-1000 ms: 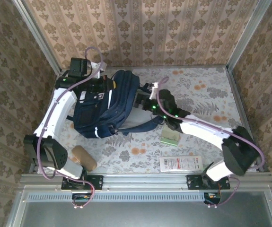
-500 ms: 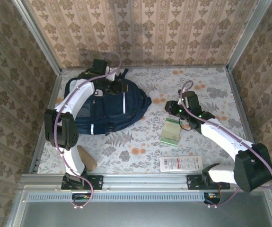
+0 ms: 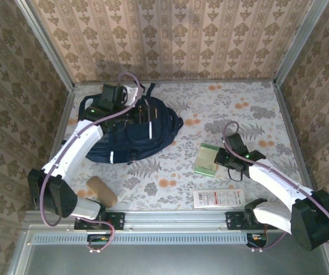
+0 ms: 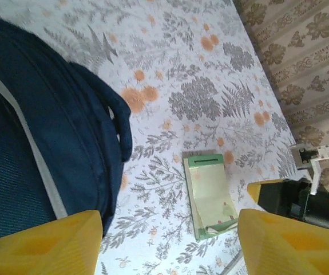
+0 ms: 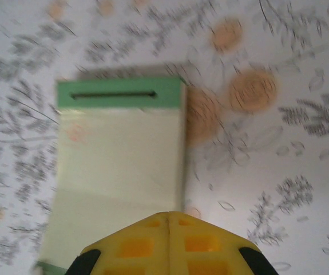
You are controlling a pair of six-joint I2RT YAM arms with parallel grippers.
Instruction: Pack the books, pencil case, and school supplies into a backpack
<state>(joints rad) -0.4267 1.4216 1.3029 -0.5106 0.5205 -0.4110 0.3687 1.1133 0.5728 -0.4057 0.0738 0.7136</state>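
Damask wallpaper (image 3: pixel 181 40) in beige and brown closes the space on three sides, with bare metal posts (image 3: pixel 293 48) standing in the far corners and a metal rail (image 3: pixel 175 217) running along the near edge. Between them lies the bench (image 3: pixel 238 109), covered in a white cloth printed with grey ferns and orange blossoms. At its far left rests the navy backpack (image 3: pixel 127 129), its thin white stripes showing, with the left arm stretched over it. From the left wrist, the left pincer (image 4: pixel 167 229) hangs above the backpack's edge with its yellow fingers set wide apart and nothing between them. Right of centre the pale green packet (image 3: pixel 206 159) lies flat on the cloth, well apart from the backpack. The right pincer (image 5: pixel 169 229) sits at the packet's right side with its fingers pressed tightly together; whether they nip the packet's edge cannot be told. A long white packet with red print (image 3: pixel 218 198) lies near the front rail, and a tan pencil case (image 3: pixel 101 191) rests at the front left, just beside the left arm's base.
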